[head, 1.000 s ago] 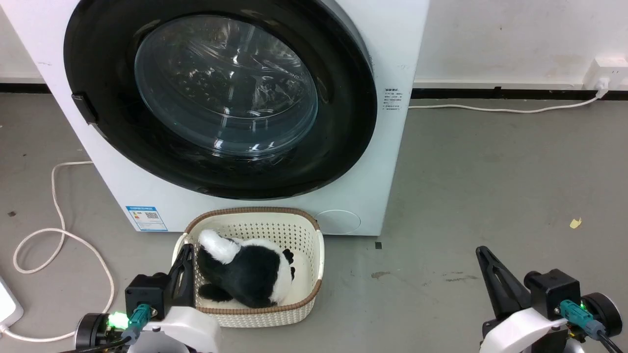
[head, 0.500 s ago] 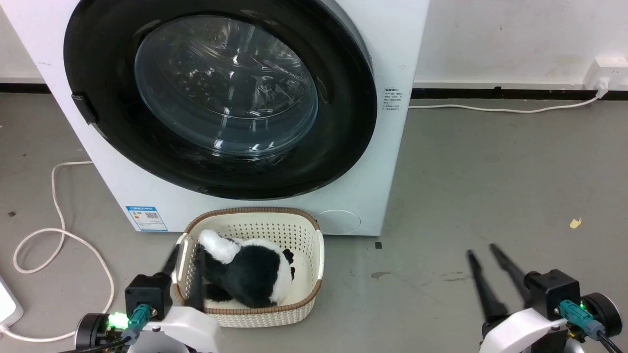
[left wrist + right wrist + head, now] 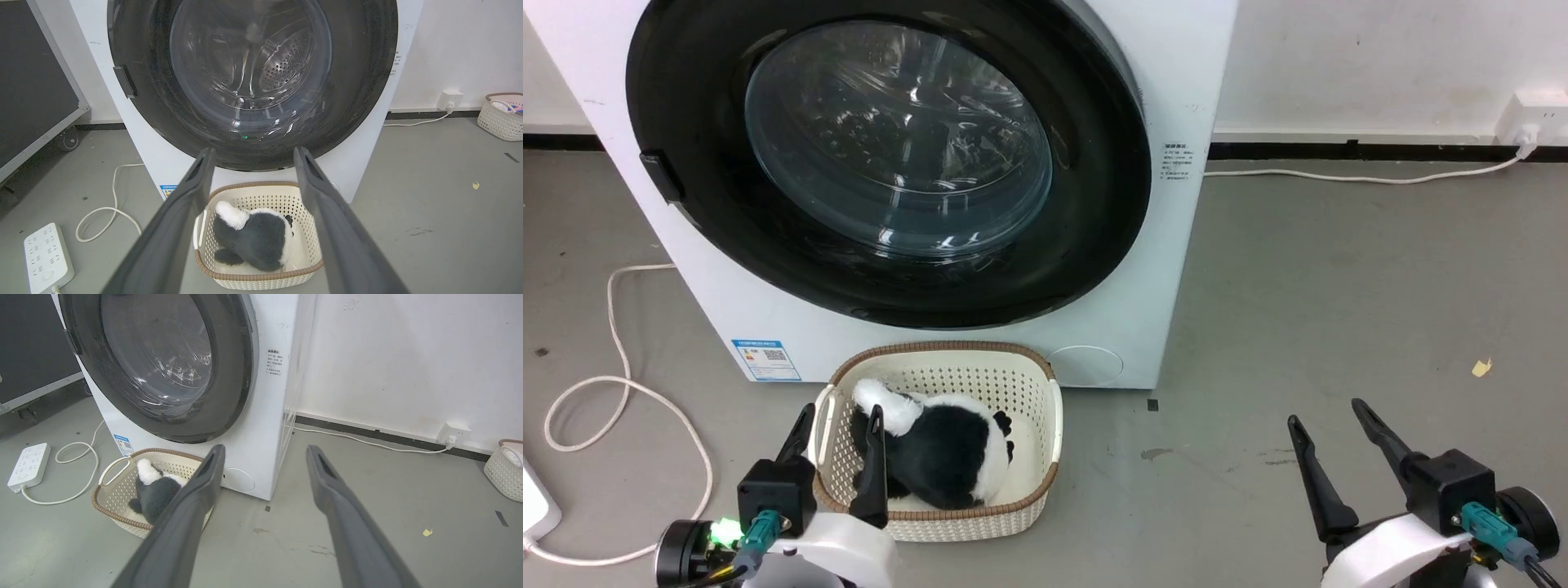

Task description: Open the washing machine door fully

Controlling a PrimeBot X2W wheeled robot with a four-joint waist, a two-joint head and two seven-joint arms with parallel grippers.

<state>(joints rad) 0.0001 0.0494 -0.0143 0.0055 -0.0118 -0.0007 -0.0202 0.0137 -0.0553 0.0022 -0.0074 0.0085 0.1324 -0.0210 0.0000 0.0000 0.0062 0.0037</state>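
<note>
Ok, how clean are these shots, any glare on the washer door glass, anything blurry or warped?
Head view: sharp, but white streaks of glare cross the washing machine door glass. Left wrist view: fainter reflections, so the perforated drum shows through; the left end effector looks soft up close. Right wrist view: wide-angle distortion tilts the washing machine; the right end effector is soft too.

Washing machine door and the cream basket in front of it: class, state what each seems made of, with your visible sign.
Round glossy black washing machine door: the ring is probably plastic, shiny; the clear bulging centre looks like glass, with sharp reflections and see-through. Cream perforated basket: likely moulded plastic, matt, with regular holes and a brown woven-look rim.
</note>
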